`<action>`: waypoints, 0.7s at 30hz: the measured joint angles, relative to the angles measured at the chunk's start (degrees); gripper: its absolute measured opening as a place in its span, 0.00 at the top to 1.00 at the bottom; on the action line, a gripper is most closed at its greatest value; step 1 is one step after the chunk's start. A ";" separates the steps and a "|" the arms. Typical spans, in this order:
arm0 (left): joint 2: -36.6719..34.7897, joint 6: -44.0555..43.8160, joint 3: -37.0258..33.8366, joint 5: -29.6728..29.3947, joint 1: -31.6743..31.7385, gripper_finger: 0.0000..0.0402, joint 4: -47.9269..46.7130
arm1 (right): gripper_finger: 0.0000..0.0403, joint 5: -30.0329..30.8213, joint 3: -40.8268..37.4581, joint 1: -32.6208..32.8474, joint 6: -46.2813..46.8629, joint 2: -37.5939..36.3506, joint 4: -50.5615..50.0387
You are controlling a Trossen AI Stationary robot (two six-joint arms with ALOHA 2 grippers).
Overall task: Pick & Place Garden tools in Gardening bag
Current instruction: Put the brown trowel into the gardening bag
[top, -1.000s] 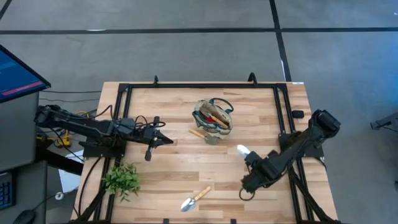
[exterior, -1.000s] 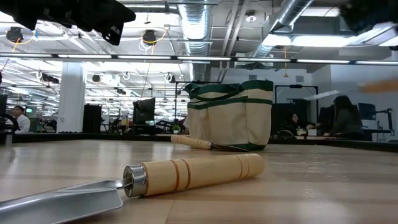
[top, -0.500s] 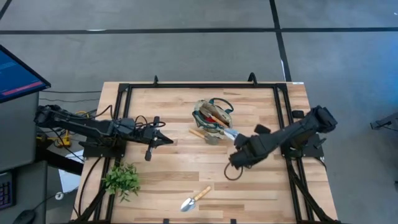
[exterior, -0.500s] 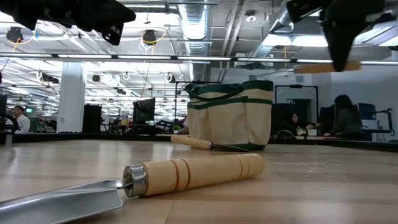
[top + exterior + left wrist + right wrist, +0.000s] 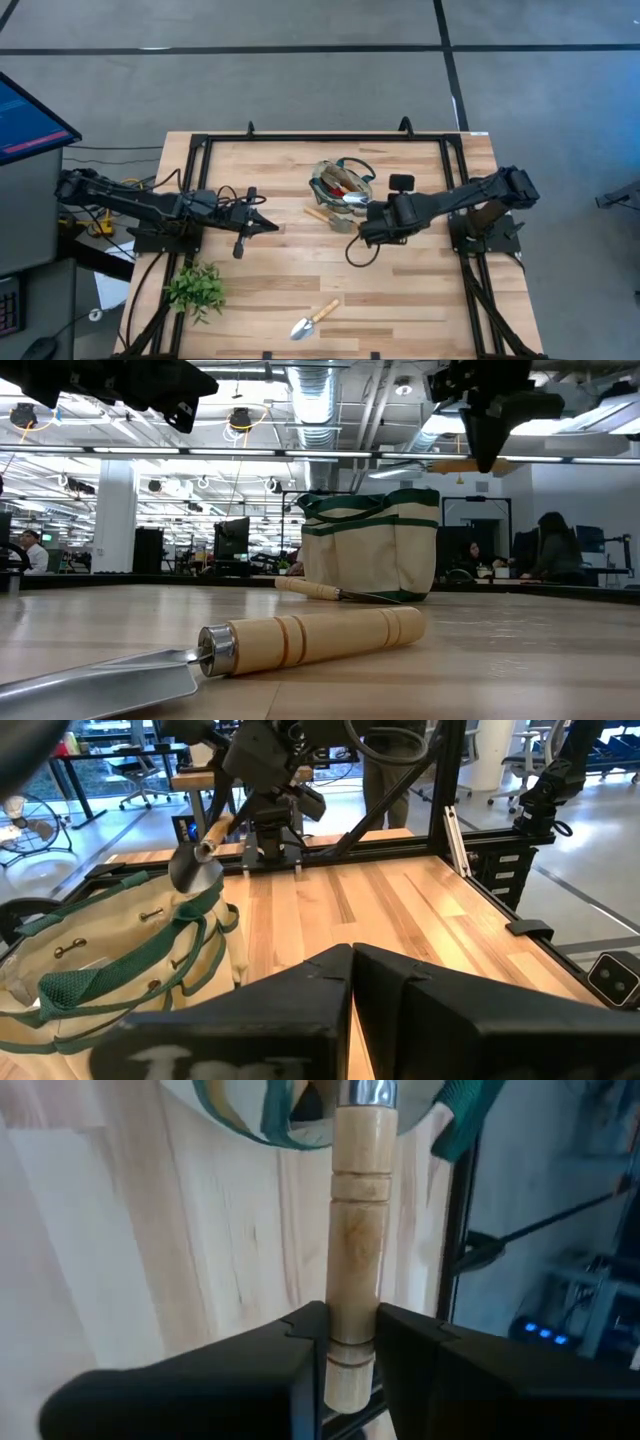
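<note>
Your right claw [image 5: 348,1342] is clamped on a trowel [image 5: 357,1230] handle, blade over the gardening bag [image 5: 342,187]; left claw [image 5: 268,225] sits pinched closed above the counter [image 5: 280,280].

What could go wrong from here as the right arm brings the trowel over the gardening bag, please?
The right end effector pinches the held trowel only near its handle's end, so the tool might pivot or slip. Its metal head hangs by the gardening bag rim and green handles, so it could snag or land outside. Tools already inside might block it; the light bag could tip.
</note>
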 joint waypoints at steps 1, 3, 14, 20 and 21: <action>0.00 -0.02 0.00 0.00 -0.02 1.00 0.00 | 0.87 -0.01 0.01 -0.26 -1.39 0.00 0.29; 0.00 -0.04 0.00 0.00 0.00 1.00 0.00 | 0.87 0.00 0.01 -0.60 -4.22 0.00 0.98; 0.00 -0.06 0.00 -1.90 0.04 1.00 0.32 | 0.87 3.19 0.01 0.59 -19.84 0.00 6.27; 0.00 -0.02 0.00 -2.10 0.04 1.00 0.54 | 0.87 6.27 0.01 -1.26 -24.75 0.00 7.36; -0.01 -0.02 0.00 -2.12 0.04 1.00 0.53 | 0.87 6.66 0.01 -1.62 -25.77 0.00 7.35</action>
